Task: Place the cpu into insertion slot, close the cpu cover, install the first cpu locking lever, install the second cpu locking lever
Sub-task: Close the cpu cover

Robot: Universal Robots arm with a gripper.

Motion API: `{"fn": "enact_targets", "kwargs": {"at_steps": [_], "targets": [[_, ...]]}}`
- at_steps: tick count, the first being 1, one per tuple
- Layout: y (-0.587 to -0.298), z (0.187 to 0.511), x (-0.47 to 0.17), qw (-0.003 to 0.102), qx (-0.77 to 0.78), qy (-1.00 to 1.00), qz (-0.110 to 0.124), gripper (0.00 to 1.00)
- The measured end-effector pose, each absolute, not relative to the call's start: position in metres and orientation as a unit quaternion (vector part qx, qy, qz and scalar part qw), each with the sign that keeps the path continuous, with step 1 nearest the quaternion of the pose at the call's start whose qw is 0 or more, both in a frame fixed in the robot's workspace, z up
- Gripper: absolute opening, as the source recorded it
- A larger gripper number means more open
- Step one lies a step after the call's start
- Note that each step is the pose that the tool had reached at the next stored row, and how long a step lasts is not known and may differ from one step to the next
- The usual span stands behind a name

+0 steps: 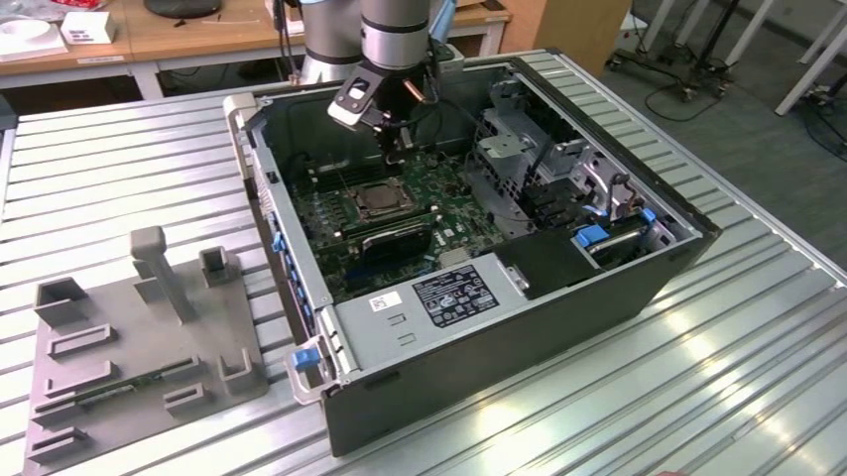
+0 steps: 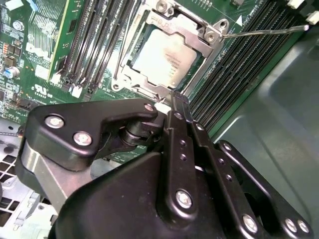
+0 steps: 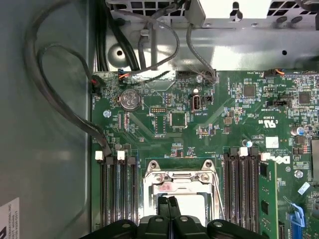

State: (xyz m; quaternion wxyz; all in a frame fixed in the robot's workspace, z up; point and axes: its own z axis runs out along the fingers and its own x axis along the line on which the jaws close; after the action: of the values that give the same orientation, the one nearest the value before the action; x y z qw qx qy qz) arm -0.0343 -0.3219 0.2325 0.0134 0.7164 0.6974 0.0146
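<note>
Claw, fingers pressed together and empty, is hovering just beside the metal cover, which is lying over the chip on the green board. The thin lever is looking stiff and springy, best pushed near its free end.

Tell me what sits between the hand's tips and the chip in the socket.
In the second wrist view, just the near rim of the silvery cover frame separates the shut hand from the chip; no other part lies there.
</note>
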Motion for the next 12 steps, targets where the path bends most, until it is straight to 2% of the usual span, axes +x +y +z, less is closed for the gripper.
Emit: {"fn": "enact_targets", "kwargs": {"at_steps": [12], "targets": [[-0.3219,0.2318,-0.0343,0.012,0.673,0.739,0.015,0.11]]}}
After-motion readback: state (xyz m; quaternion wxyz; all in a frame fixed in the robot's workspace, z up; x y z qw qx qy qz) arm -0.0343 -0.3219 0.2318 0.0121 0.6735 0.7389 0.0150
